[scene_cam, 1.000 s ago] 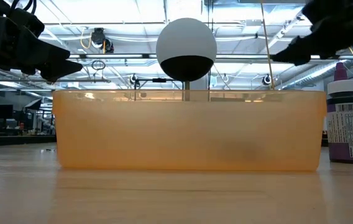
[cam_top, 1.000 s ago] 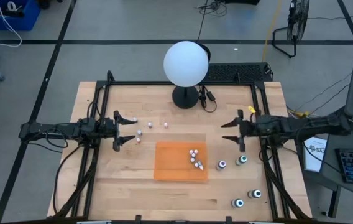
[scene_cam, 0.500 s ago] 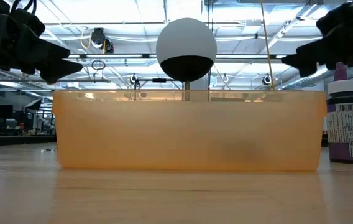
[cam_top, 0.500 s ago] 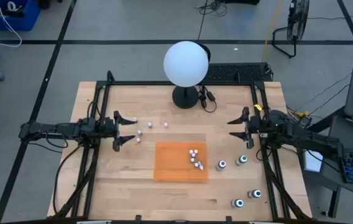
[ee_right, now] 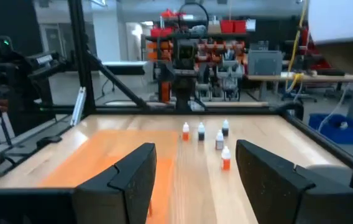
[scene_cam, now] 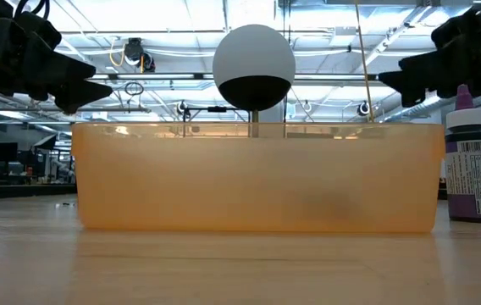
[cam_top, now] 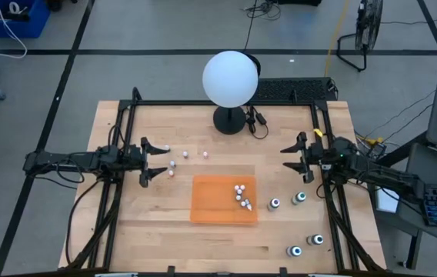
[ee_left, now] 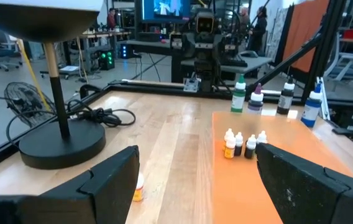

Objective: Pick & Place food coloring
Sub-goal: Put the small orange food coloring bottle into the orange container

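- Both our grippers are spread wide and carry nothing: the left gripper [cam_top: 155, 162] hangs over the table's left side, the right gripper [cam_top: 296, 159] over its right side, farther back than the dark bottles [cam_top: 286, 201].
- The food coloring is scattered in three groups: about six small bottles [cam_top: 241, 196] stand clustered on the right part of the orange mat [cam_top: 215, 201]; a few more small loose bottles [cam_top: 172, 165] lie just beside the left gripper; the dark ones stand on bare wood right of the mat, two near it and another pair [cam_top: 305, 245] nearer the front edge.
- Our main risk, as we judge it, is toppling: these bottles are tiny and light, so a finger coming down off-centre could knock one over and send it rolling.
- The clustered ones stand almost touching, so placing or picking there could disturb neighbours.
- The white globe lamp [cam_top: 230, 79] and its cable [cam_top: 258, 123] sit at the far side, well apart from both arms.
- Nothing appears to block the right gripper's descent.
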You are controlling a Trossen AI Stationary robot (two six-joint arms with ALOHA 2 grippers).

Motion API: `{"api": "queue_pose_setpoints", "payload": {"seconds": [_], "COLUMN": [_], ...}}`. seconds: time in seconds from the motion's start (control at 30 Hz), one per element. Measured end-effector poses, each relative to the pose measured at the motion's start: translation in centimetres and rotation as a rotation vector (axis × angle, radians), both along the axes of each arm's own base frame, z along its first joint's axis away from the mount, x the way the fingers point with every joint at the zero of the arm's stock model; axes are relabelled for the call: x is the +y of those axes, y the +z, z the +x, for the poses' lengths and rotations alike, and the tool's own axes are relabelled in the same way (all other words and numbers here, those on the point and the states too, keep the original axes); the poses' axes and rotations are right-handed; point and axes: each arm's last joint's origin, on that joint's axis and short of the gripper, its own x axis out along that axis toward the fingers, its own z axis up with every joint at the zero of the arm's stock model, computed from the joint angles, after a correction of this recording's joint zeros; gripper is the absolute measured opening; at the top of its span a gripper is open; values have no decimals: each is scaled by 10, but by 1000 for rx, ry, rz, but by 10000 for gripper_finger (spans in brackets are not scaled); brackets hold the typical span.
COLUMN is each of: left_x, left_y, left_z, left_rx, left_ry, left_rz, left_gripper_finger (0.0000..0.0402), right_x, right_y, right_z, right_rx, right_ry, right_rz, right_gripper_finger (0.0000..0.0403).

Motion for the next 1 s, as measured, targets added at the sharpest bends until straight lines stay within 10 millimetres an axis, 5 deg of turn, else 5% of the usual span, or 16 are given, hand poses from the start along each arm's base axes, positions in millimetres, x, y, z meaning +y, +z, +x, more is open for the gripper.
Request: {"api": "queue_pose_setpoints", "payload": {"seconds": [0.7,1.0], "left_x": [1,2], "left_y": [3,57], "left_z": [3,27], "left_rx": [-2,317], "left_ry": [58,190], "left_rz": [-326,-601], "left_gripper_finger": [324,324], "right_x": [0,0], "right_y": [1,1], "right_z": [0,0], "right_rx": [-12,-11], "right_ry": [0,0], "right_rz": [-5,-5], "right_gripper_finger": [209,212]}}
